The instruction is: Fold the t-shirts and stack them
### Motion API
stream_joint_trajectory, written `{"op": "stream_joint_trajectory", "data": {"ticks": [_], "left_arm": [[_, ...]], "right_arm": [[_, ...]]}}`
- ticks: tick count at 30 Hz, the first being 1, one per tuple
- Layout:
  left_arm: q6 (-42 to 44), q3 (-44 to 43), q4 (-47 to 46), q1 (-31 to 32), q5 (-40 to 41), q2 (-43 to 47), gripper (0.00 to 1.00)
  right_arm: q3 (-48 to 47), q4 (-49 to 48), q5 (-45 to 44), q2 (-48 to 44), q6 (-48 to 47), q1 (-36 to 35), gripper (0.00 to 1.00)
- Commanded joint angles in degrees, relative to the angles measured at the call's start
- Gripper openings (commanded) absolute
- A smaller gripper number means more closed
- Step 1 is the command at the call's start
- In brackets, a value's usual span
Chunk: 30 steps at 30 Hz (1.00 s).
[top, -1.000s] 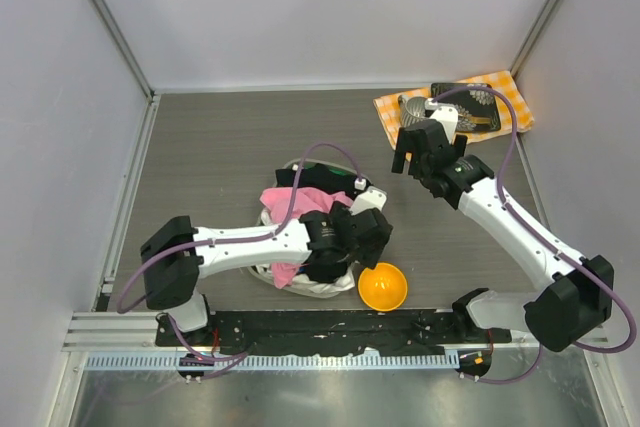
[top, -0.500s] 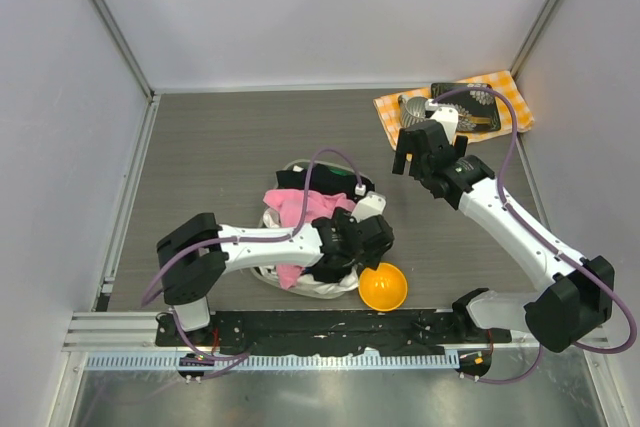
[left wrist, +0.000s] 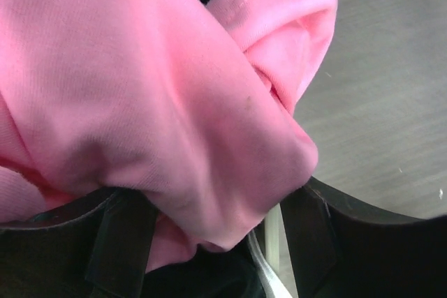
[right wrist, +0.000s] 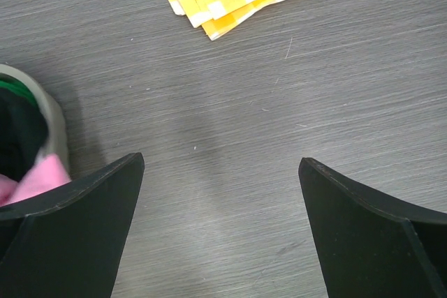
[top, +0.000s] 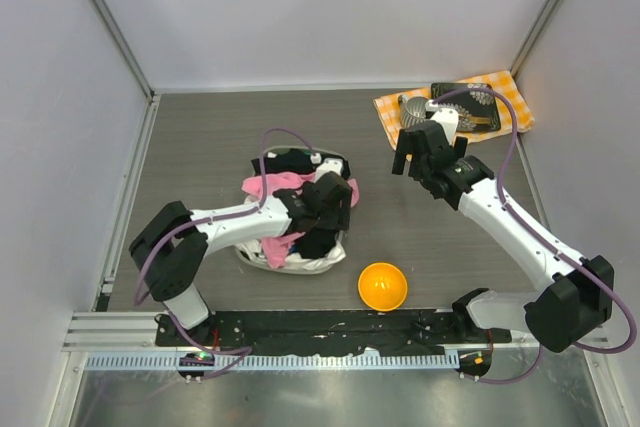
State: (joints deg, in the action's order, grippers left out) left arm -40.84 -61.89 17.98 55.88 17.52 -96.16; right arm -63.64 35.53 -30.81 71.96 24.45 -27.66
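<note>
While the crumpled pink cotton t-shirt (left wrist: 160,95) lies atop a heap of black and white garments (top: 310,252) at mid-table, the left gripper (left wrist: 209,232) stands part open at its bunched fold. The right gripper (right wrist: 220,228) hovers empty and wide-spread, well apart to the shirt's right.

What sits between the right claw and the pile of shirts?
Nothing. Only bare table separates the open right claw from the shirt pile. The top view shows this most clearly.
</note>
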Motion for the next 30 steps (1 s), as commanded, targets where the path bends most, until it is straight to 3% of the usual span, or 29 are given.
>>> {"op": "stream_joint_trajectory", "data": {"ticks": [1, 5, 10, 19, 30], "left_arm": [[4.71, 2.13, 7.07, -7.44, -3.88, -0.96, 0.7], [7.96, -0.07, 8.82, -12.62, -6.26, -2.88, 0.63], [11.65, -4.28, 10.84, -20.97, -8.55, -6.31, 0.64], [18.68, -21.68, 19.88, -32.84, -9.7, -18.17, 0.65], [33.36, -39.88, 27.64, -43.66, -4.17, -29.17, 0.66]], "right_arm": [[0.53, -2.22, 0.39, -0.33, 1.66, -0.29, 1.0], [0.53, -3.01, 2.15, 0.28, 2.53, -0.38, 1.0], [0.62, -3.89, 3.3, 0.9, 3.59, -0.82, 1.0], [-1.31, -4.15, 4.97, 4.4, 4.03, -0.99, 1.0], [-2.11, -4.59, 6.46, 7.75, 3.42, -1.08, 1.0]]}}
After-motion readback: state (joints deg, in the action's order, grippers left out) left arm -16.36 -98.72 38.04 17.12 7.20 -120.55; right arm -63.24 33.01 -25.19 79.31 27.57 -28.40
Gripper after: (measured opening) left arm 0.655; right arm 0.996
